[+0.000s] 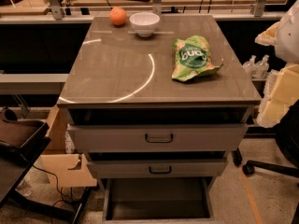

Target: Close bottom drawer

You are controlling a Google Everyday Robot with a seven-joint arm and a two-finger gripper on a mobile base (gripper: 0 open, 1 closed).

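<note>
- Plainly, the bottom drawer (156,200) stood pulled out at the lower centre of the frame with its dark tray exposed. Closing it well probably called for a square contact on its front and a straight, level push in under the middle drawer (156,169).
- The gripper (279,94), a pale shape at the right edge, hung well apart from that drawer. It was wide open.
- The bottom drawer's front and handle were cut off by the frame's lower edge.
</note>
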